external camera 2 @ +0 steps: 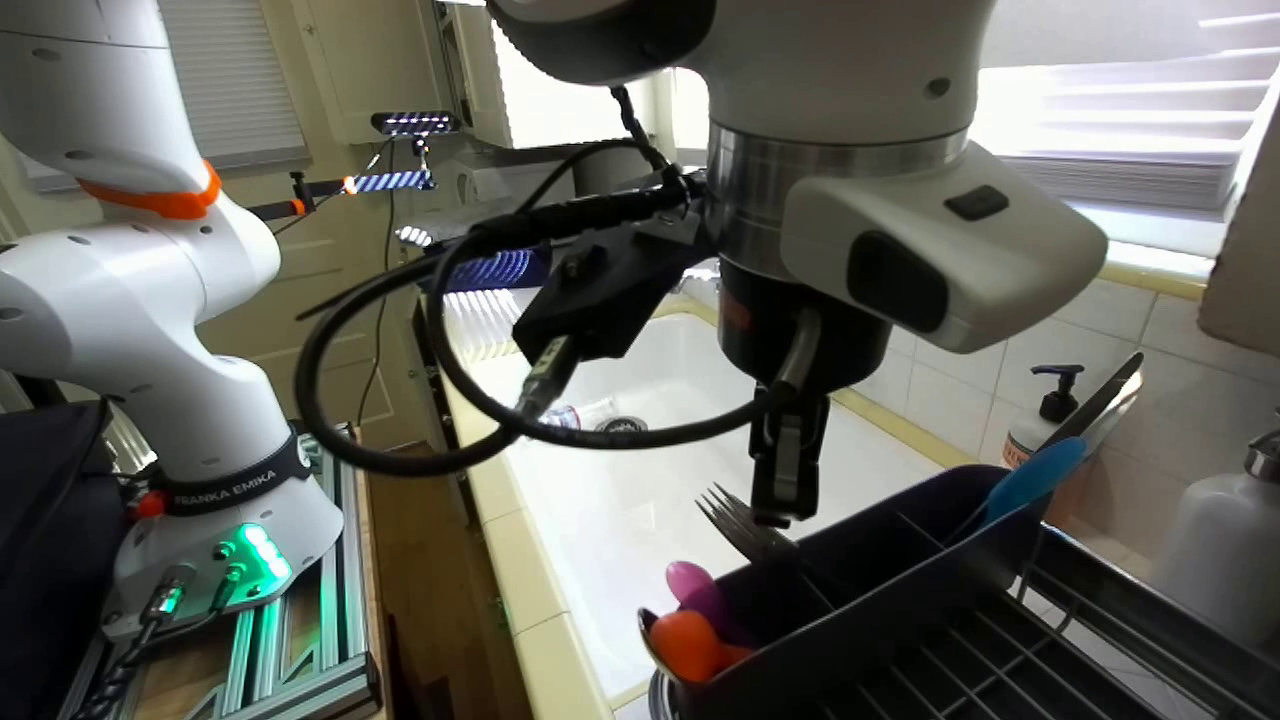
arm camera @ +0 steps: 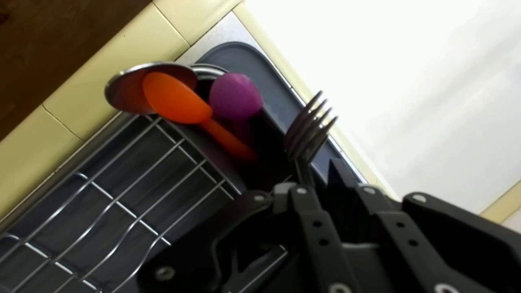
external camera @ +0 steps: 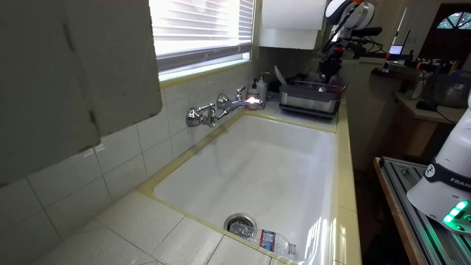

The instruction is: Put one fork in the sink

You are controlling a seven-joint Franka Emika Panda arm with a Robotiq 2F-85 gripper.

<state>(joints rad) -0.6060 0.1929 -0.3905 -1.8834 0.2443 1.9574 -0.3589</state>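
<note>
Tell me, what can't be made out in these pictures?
Lower part of the fork: in the wrist view, hidden behind the gripper.
Drain: in an exterior view, partly hidden by the bottle.
Wording on its label: same view, too small.
Robot base: same view, cut off by right edge.

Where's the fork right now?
In an exterior view, the fork leans tines-up in the dark utensil holder, between the purple utensil on the picture's left and the gripper on the right. In the wrist view, its tines point toward the sink.

We noted a tiled wall (external camera: 123, 162) behind the worktop (external camera: 186, 237), bright blinds (external camera: 206, 36) above, and brown floor (external camera 2: 430, 600) beyond its front edge.
</note>
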